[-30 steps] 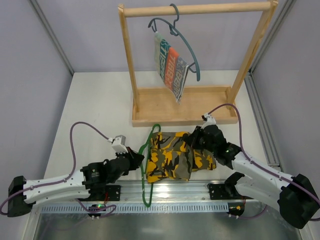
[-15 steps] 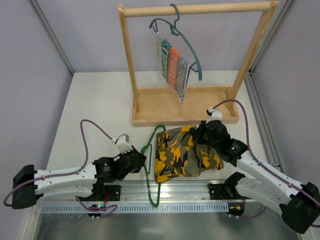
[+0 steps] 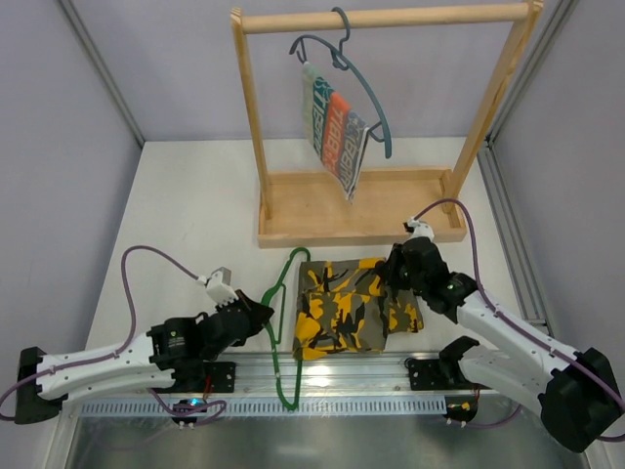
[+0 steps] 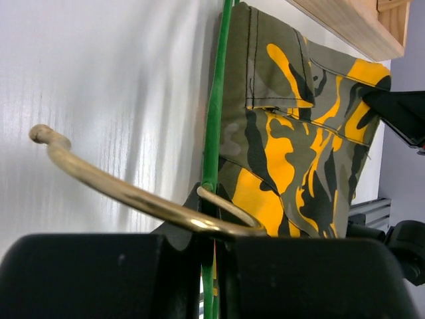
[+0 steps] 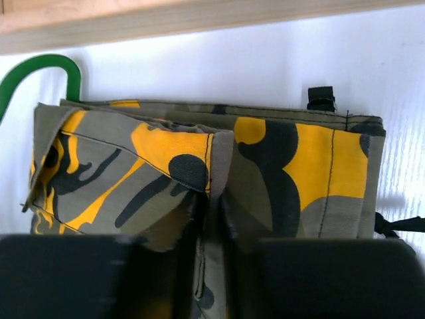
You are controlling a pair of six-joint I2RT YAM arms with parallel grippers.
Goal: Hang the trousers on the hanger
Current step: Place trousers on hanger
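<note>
Folded trousers on table, hanger along left edge.

The white table carries 3 things. The trousers lie folded flat between the 2 sets of jaws. Their far right corner sits at the right gripper, whose jaws pinch a fold of cloth. The hanger runs its green wire along the trousers' left edge, its neck clamped in the jaws of the left gripper. Beyond both jaws stands the wooden rack, nearer the right ones.
</note>
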